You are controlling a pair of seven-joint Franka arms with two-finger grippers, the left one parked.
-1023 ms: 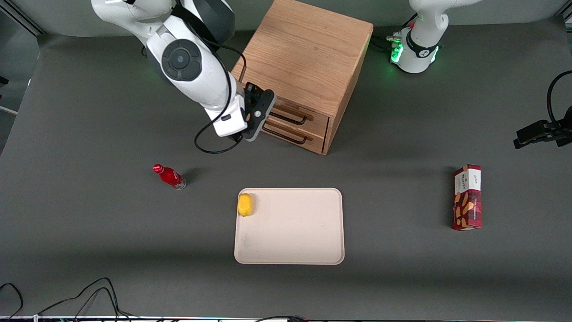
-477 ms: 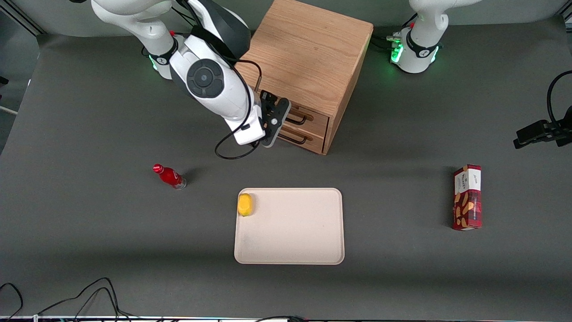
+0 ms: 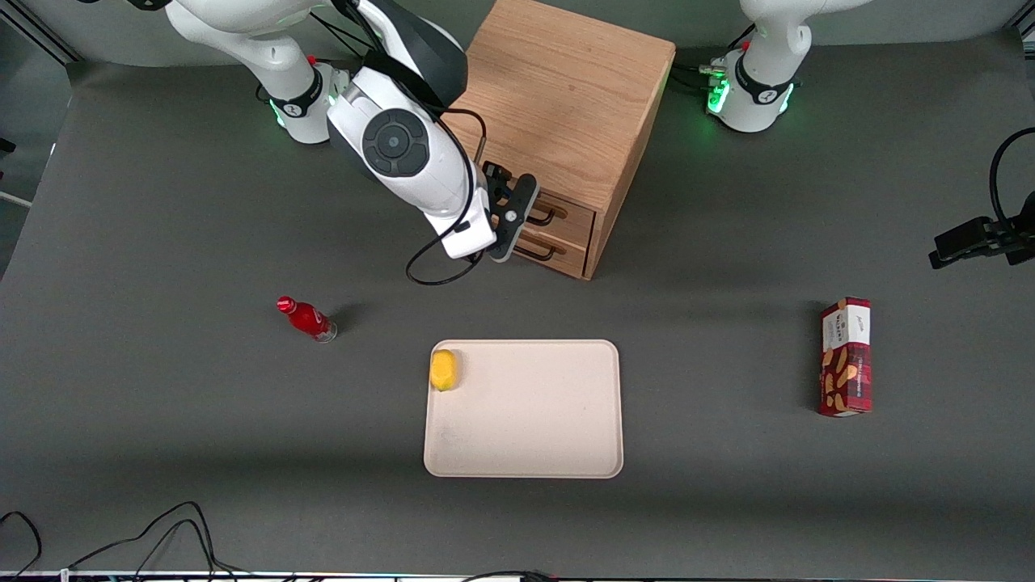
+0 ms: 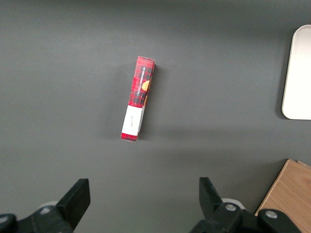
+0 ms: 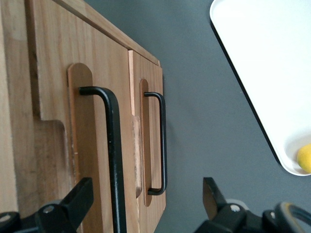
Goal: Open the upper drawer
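Observation:
The wooden cabinet stands at the back of the table with two alike fronts, both closed. The upper drawer has a long black bar handle; the lower drawer's handle runs parallel, closer to the table. My right gripper hovers in front of the drawer fronts and covers most of both handles in the front view. It is open: in the right wrist view its fingers stand wide apart around the gripper midpoint, and the upper handle's bar passes between them without touching.
A beige tray with a yellow fruit lies nearer the front camera than the cabinet. A red bottle lies toward the working arm's end, and a red cookie box toward the parked arm's end. Cables trail along the front edge.
My gripper has slid along the drawer fronts toward the parked arm's end, covering more of the handles. Both drawers stay closed.

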